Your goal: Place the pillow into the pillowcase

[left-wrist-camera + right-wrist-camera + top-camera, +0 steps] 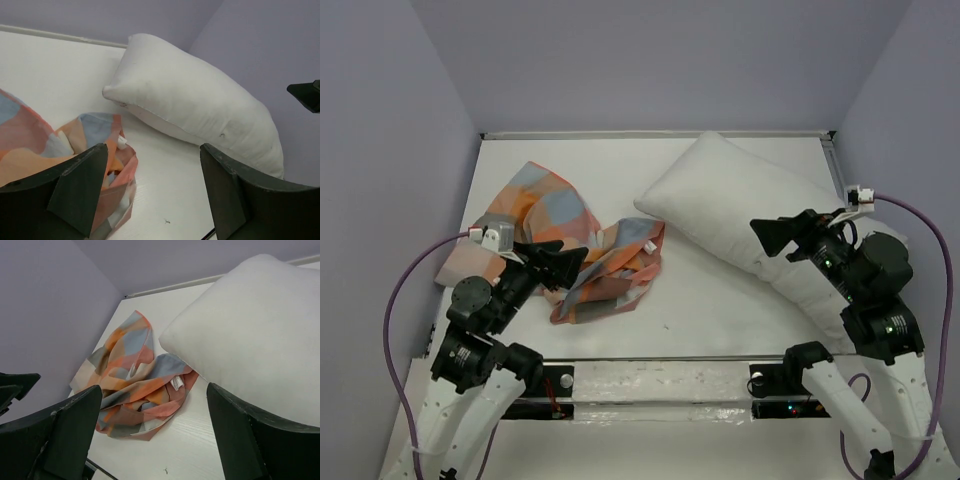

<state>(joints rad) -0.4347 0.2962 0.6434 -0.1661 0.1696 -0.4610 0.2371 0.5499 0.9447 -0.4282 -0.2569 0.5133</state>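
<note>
- The pillowcase [582, 232] lies bunched on the worktop [710, 300], left of centre in the top view; the pillow [740, 200] lies to its right, slanting from upper centre down to the right edge
- The pillow's left corner sits just beside the pillowcase's right end; touching or not, unclear
- The left hand [570, 262] overlaps the pillowcase's lower left; the right hand [762, 240] overlaps the pillow's lower right

Bright, even, soft-shadowed light; sharp frames, near hands slightly blurred

One pillow [740, 205], one pillowcase [555, 215], one table [720, 310], and two arms: left arm [468, 352], right arm [880, 268].
</note>
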